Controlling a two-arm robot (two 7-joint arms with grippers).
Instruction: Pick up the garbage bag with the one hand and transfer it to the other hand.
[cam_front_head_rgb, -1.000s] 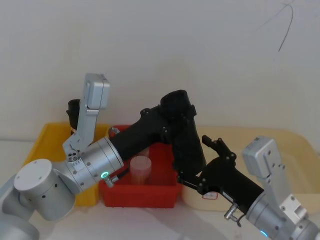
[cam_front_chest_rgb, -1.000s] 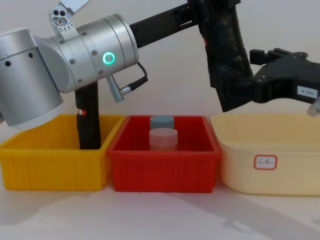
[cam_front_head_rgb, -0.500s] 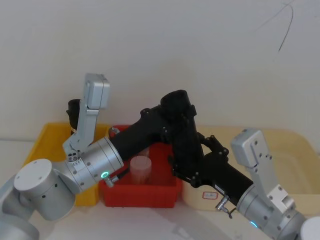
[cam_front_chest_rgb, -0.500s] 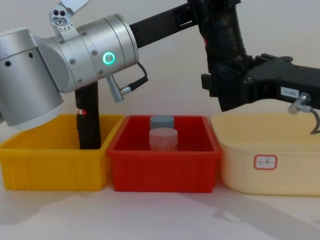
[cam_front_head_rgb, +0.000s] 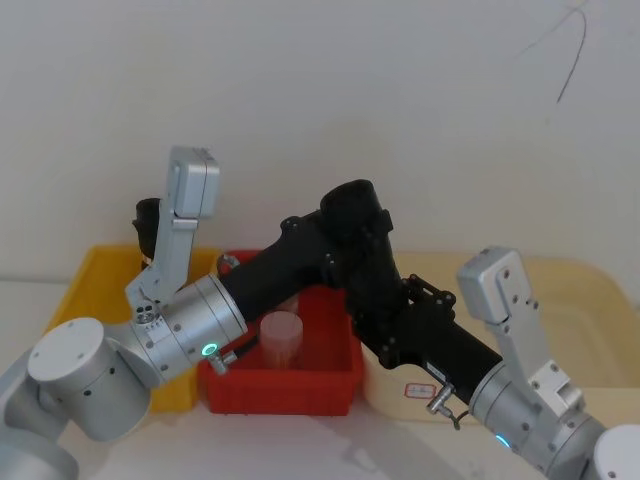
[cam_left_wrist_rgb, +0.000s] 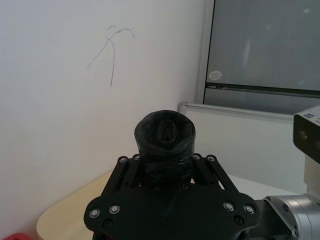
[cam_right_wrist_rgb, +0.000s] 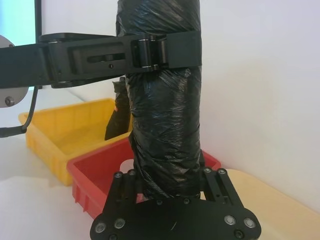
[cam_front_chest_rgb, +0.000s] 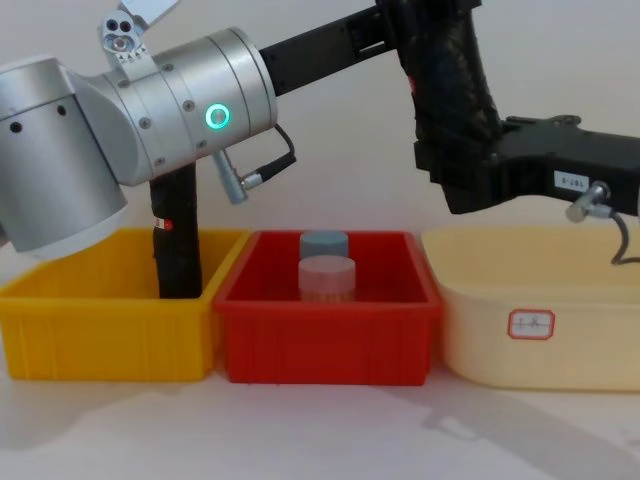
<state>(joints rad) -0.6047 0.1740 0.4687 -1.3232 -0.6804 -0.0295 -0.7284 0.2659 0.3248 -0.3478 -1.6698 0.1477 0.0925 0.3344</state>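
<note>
The garbage bag (cam_front_chest_rgb: 450, 80), a tall black roll, hangs upright in the air above the red bin's right end. My left gripper (cam_front_chest_rgb: 425, 20) is shut on its upper part; in the right wrist view the left gripper (cam_right_wrist_rgb: 150, 52) shows as a black band clamped across the garbage bag (cam_right_wrist_rgb: 162, 110). My right gripper (cam_front_chest_rgb: 460, 165) reaches in from the right and its fingers are closing on both sides of the roll's lower end. In the head view the garbage bag (cam_front_head_rgb: 365, 260) is held by the left gripper (cam_front_head_rgb: 345, 235) above, and the right gripper (cam_front_head_rgb: 390, 325) is closing on it below.
A second black roll (cam_front_chest_rgb: 175, 235) stands in the yellow bin (cam_front_chest_rgb: 100, 335). The red bin (cam_front_chest_rgb: 325, 340) holds a pink-lidded jar (cam_front_chest_rgb: 327, 277) and a blue-lidded jar (cam_front_chest_rgb: 324, 243). A cream tub (cam_front_chest_rgb: 540, 320) sits at the right, under the right arm.
My right gripper has moved in from the right and its fingers are closing on the roll's lower end. The left arm and the roll have stayed still.
</note>
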